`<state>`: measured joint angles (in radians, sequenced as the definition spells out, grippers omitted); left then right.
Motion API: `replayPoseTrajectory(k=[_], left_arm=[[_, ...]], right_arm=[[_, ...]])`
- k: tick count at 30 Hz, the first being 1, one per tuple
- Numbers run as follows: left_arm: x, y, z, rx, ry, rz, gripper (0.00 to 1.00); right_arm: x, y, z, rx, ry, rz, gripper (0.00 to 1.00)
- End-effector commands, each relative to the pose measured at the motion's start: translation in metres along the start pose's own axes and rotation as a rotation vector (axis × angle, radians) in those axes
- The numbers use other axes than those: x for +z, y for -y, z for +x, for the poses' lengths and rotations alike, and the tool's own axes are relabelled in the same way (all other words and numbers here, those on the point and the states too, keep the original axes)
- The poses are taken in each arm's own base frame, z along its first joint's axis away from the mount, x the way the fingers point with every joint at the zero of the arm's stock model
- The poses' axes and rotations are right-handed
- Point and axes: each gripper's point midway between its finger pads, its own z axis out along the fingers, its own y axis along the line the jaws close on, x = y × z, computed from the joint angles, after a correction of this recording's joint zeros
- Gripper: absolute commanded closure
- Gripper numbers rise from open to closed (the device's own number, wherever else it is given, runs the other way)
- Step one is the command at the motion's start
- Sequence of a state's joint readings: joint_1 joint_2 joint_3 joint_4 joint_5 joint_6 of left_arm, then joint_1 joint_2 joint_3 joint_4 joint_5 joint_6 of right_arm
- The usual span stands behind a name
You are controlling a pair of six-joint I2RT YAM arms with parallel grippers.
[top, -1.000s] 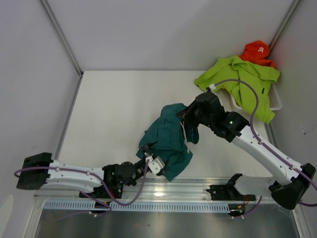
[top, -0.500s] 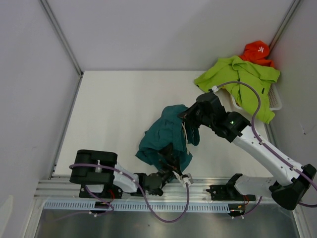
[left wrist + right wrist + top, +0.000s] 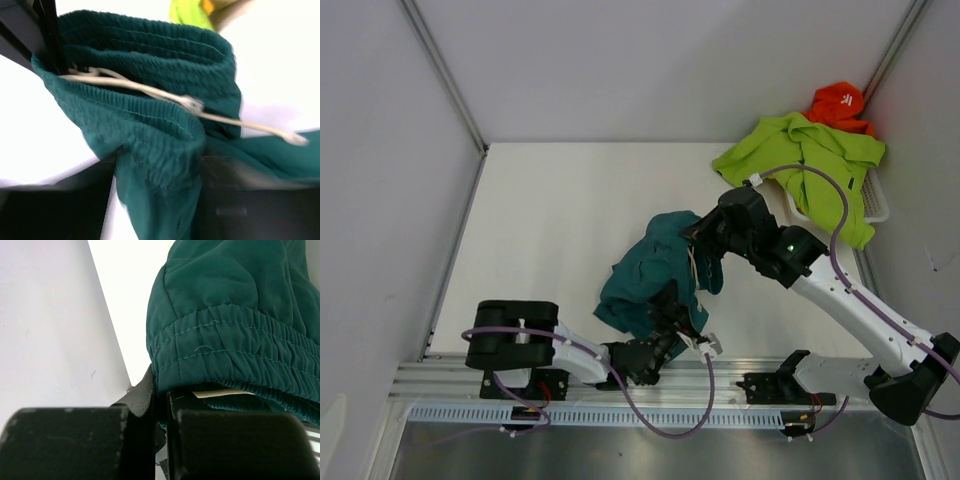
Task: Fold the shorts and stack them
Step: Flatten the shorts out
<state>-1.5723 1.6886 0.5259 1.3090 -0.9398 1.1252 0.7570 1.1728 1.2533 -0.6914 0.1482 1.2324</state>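
Lime shorts [image 3: 810, 160] draping basket [image 3: 877, 207] (orange cloth [image 3: 838, 103] behind), teal shorts [image 3: 655, 275]

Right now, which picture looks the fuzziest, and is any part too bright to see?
Left wrist view: fuzziest, the teal shorts and white drawstring smear toward the bottom, and the table glows blank white. Right wrist view: the waistband stitches are crisp, while the dark fingers up close look soft. Top view: sharp and evenly lit all over.
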Motion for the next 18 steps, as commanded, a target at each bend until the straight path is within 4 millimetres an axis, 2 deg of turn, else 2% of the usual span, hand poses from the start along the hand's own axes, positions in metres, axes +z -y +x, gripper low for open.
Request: replayPoseTrajectory(k=[1,3,4,6,9,10,11,13,14,15,16,17,18], left_arm=[[0.012,-0.063,-0.022,-0.328,0.064,-0.269,0.55],[0.018,-0.070,-0.011,-0.393,0.041,-0.298,0.79],[0.017,-0.073,-0.002,-0.407,0.029,-0.306,1.00],[0.013,-0.082,-0.001,-0.453,0.039,-0.318,1.00],[-0.002,-0.113,0.009,-0.530,0.013,-0.377,1.00],[-0.012,-0.134,0.012,-0.599,0.003,-0.420,1.00],[-0.017,-0.144,0.014,-0.637,0.004,-0.435,1.00],[-0.030,-0.153,0.021,-0.679,-0.004,-0.430,1.00],[-0.038,-0.176,0.018,-0.839,0.034,-0.454,1.00],[-0.034,-0.157,0.018,-0.752,-0.009,-0.346,1.00],[-0.032,-0.155,0.020,-0.766,-0.014,-0.297,1.00],[-0.034,-0.173,0.001,-0.987,0.088,-0.240,1.00],[-0.034,-0.149,0.013,-0.925,0.015,-0.119,1.00]], right_arm=[[-0.024,-0.031,-0.014,0.047,0.034,-0.104,1.00],[-0.023,-0.030,-0.014,0.050,0.033,-0.101,1.00],[-0.024,-0.030,-0.015,0.051,0.036,-0.103,1.00],[-0.024,-0.029,-0.017,0.041,0.046,-0.100,1.00],[-0.020,-0.022,-0.025,-0.006,0.064,-0.073,1.00],[-0.014,-0.017,-0.030,-0.028,0.076,-0.057,1.00],[-0.011,-0.013,-0.033,-0.056,0.080,-0.047,1.00],[-0.001,0.001,-0.037,-0.146,0.087,-0.008,0.93],[0.004,0.008,-0.039,-0.176,0.088,0.012,0.90],[0.012,0.016,-0.042,-0.205,0.085,0.037,0.87],[0.018,0.023,-0.043,-0.290,0.076,0.041,0.68],[0.022,0.028,-0.041,-0.330,0.062,0.048,0.57],[0.025,0.032,-0.040,-0.360,0.047,0.047,0.48]])
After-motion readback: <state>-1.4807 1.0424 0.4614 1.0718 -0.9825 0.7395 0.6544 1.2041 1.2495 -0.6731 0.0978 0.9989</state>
